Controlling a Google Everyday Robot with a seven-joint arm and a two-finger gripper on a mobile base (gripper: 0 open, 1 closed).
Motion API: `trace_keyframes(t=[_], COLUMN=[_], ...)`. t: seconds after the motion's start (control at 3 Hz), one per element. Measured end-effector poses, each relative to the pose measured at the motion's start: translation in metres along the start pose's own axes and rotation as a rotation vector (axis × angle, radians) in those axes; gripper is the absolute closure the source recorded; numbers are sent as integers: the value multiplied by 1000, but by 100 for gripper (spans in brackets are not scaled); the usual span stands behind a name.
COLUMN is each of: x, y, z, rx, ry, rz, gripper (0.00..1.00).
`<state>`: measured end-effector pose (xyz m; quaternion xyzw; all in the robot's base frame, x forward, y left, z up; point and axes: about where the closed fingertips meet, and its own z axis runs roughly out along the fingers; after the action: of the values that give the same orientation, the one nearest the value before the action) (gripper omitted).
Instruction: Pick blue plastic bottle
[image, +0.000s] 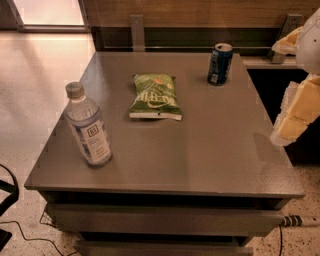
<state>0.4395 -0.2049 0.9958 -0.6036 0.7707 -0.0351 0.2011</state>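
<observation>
Tool (296, 116) at right edge, state unclear; blue plastic bottle (89, 127) stands upright, axis vertical.

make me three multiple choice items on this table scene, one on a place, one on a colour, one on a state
1. Where on the table does the blue plastic bottle stand, as the camera sees it?
A) near the front left corner
B) at the back right
C) dead centre

2. What colour is the chip bag?
A) red
B) green
C) yellow

3. How is the bottle placed?
A) lying on its side
B) upside down on its cap
C) upright on the tabletop

Answers:
1 A: the bottle stands by the front left corner, far from the dark blue can at the back right.
2 B: the bag lying flat mid-table is green.
3 C: the bottle stands cap up, and the gripper hangs at the table's right edge, well apart from it.
</observation>
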Motion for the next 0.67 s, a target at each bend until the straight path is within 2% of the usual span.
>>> trace_keyframes(t=[0.33, 0.67], x=[-17, -42], y=[4, 20], z=[3, 25], rx=[-35, -85], ry=[-142, -359], rz=[13, 53], gripper=[0, 0])
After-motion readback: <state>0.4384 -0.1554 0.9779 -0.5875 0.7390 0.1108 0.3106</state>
